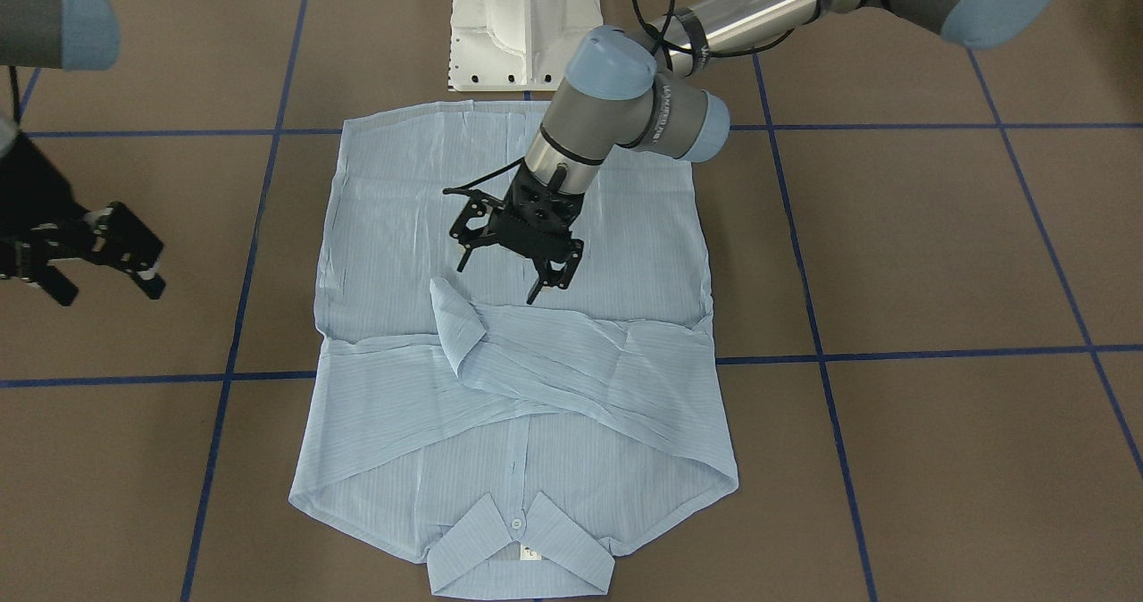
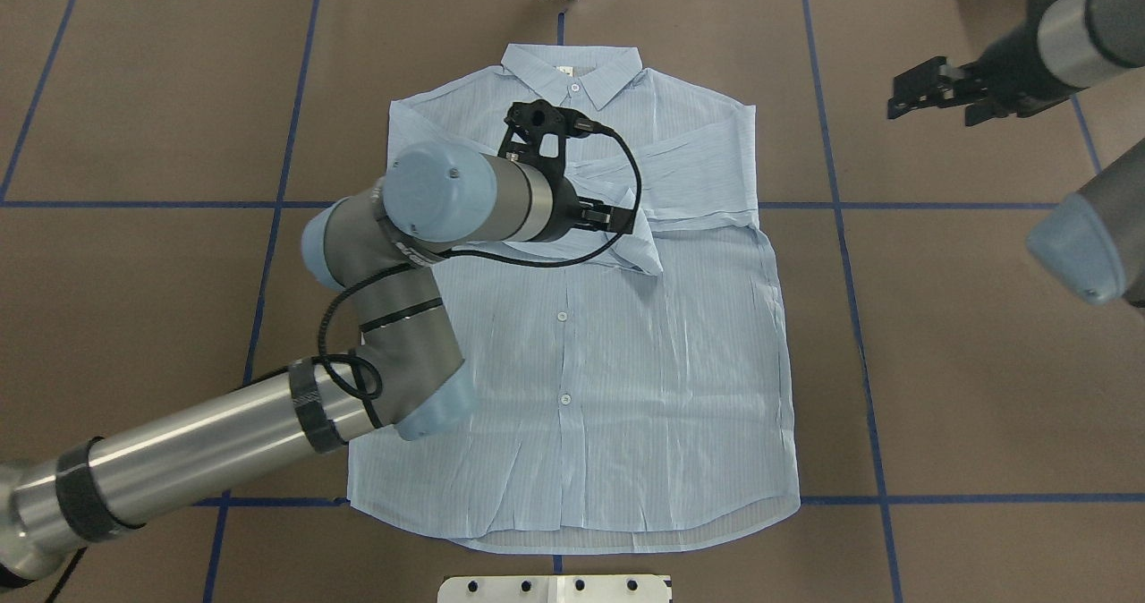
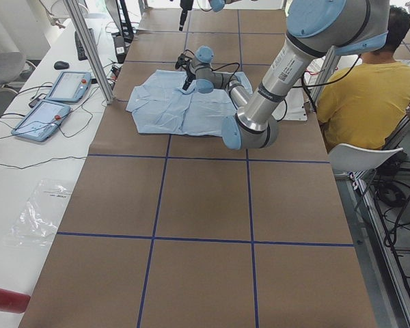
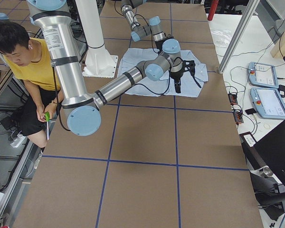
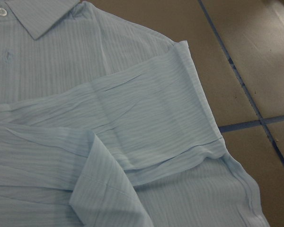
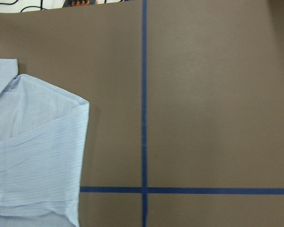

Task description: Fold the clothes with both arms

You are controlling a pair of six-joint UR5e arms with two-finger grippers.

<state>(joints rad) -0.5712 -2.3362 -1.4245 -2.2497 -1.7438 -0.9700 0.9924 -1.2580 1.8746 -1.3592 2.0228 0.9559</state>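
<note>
The pale-blue striped shirt (image 1: pixel 554 405) (image 2: pixel 626 361) lies flat on the brown table, buttoned front up, with its collar (image 2: pixel 572 71) at the far side from the robot. Both sleeves are folded across the chest, and one cuff (image 1: pixel 457 316) (image 2: pixel 642 250) sticks up a little. My left gripper (image 1: pixel 498 282) hovers just above the chest beside that cuff, open and holding nothing. The left wrist view looks down on the folded sleeves (image 5: pixel 132 123). My right gripper (image 1: pixel 107 291) (image 2: pixel 930 93) is open and hangs off the shirt, over bare table beside the collar end.
The white pedestal base (image 1: pixel 522 21) stands at the shirt's hem end. Blue tape lines (image 6: pixel 144 94) grid the table. A person in a yellow shirt (image 3: pixel 369 89) (image 4: pixel 28 59) sits by the robot. Teach pendants (image 3: pixel 51 102) (image 4: pixel 266 90) lie on the side bench.
</note>
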